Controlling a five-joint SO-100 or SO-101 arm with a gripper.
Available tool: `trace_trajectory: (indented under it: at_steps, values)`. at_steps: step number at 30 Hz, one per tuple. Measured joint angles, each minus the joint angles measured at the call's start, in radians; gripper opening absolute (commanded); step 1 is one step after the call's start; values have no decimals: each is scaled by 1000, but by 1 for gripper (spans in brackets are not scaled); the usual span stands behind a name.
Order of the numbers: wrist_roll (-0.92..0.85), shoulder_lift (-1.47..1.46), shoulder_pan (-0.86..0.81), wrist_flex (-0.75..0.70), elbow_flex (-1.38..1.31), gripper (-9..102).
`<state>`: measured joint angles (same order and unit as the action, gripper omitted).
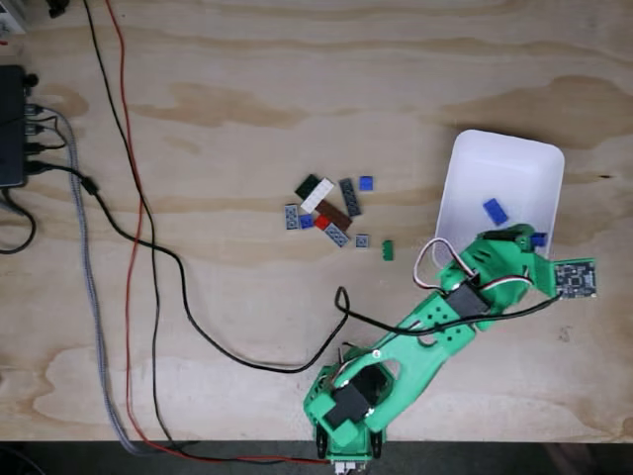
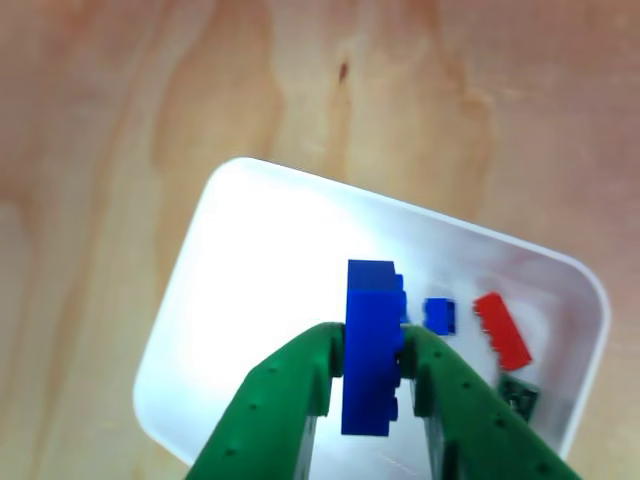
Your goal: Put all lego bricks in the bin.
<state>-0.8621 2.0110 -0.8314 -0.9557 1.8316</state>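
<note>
My green gripper (image 2: 372, 345) is shut on a blue lego brick (image 2: 368, 390), gripping it by its studded face and underside above the white bin (image 2: 260, 270). Inside the bin lie a small blue brick (image 2: 438, 315), a red brick (image 2: 502, 330) and a dark one (image 2: 520, 395). In the fixed view the gripper (image 1: 534, 242) hangs over the near right corner of the bin (image 1: 504, 163), where one blue brick (image 1: 495, 210) shows. Several loose bricks (image 1: 326, 210) lie clustered on the wood to the left of the bin, with a green one (image 1: 388, 249) nearest the arm.
Black, red and grey cables (image 1: 138, 257) run down the left half of the plywood table from a black box (image 1: 12, 127) at the left edge and from the top of the view. A small circuit board (image 1: 575, 279) sticks out at the arm's wrist. The arm's base (image 1: 346, 411) sits at the front edge.
</note>
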Motion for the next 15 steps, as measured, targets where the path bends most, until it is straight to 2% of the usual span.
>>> trace_trajectory:
  at_steps: [9,15]
  values:
    - [-8,5,86,-55,20,22]
    - [-112,202,298,-278,106,19]
